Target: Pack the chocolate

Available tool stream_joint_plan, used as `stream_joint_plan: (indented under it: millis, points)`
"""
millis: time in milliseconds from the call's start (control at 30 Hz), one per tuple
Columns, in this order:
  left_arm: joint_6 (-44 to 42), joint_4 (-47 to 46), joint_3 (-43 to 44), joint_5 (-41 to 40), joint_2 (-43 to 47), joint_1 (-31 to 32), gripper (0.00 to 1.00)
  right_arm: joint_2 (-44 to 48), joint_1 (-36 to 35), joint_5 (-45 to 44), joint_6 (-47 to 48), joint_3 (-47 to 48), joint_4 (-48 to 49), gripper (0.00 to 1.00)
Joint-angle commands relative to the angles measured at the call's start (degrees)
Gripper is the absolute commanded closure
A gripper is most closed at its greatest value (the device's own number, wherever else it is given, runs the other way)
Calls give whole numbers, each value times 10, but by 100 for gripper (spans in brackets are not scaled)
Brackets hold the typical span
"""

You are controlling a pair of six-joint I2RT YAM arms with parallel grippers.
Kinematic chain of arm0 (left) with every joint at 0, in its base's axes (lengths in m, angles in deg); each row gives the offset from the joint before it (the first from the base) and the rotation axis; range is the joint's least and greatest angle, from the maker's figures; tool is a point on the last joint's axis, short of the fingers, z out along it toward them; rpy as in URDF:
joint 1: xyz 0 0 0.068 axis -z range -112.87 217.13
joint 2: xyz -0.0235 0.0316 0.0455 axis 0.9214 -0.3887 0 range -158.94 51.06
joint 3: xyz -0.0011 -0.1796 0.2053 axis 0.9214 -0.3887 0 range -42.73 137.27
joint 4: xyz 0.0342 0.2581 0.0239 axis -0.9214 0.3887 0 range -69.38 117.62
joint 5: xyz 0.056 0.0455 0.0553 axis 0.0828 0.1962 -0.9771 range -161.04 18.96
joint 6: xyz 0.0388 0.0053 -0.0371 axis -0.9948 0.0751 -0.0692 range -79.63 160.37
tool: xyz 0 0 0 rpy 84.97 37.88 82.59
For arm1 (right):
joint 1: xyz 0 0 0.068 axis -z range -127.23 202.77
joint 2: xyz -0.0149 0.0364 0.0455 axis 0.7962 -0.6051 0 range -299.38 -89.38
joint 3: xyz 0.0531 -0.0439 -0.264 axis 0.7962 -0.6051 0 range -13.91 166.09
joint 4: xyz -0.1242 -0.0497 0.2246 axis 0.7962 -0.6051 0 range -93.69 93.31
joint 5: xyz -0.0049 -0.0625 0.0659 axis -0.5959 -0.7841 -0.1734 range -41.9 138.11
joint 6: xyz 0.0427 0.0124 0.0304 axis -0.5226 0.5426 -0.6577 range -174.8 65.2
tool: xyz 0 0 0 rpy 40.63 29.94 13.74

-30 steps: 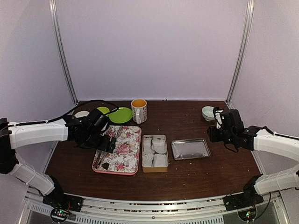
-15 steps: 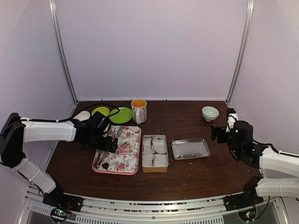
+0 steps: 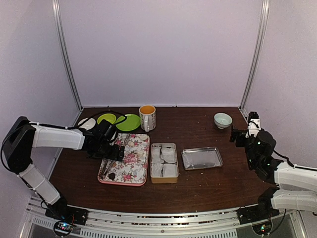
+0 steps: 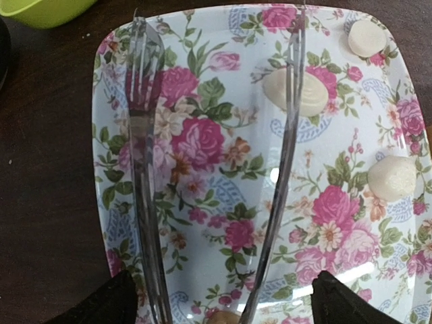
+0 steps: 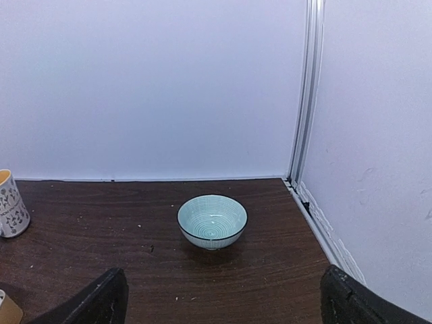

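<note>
The chocolate (image 3: 112, 175), a tiny dark lump, lies at the near end of the floral tray (image 3: 139, 163). Clear plastic tongs (image 4: 145, 202) lie lengthwise on that tray (image 4: 202, 81), their two arms running between my left gripper's fingers. My left gripper (image 3: 113, 152) (image 4: 224, 287) hangs low over the tray, open, its fingers outside the tongs' arms. The chocolate is out of the left wrist view. My right gripper (image 3: 237, 139) (image 5: 223, 283) is open and empty, at the table's right side, facing the pale green bowl (image 5: 212, 221).
An open tan tin (image 3: 164, 162) with white wrapped cakes sits right of the tray, its metal lid (image 3: 201, 158) beside it. A mug (image 3: 147, 117), green plates (image 3: 128, 122) and the bowl (image 3: 222, 120) stand at the back. Cream lumps (image 4: 295, 92) lie on the tray.
My right arm has drawn back from the bowl toward the right edge. The left gripper has stayed over the tongs on the tray.
</note>
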Motion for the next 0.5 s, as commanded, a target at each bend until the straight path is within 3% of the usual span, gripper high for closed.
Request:
stream_joint_plan:
  millis: [0, 267, 467]
  points:
    - [-16, -34, 4, 7, -16, -12, 11, -37, 37, 20, 30, 38, -13, 0]
    - [-27, -60, 3, 20, -38, -36, 17, -146, 175, 140, -8, 22, 75, 1]
    - [-47, -94, -7, 33, -43, -44, 17, -175, 189, 163, 24, 5, 173, 3]
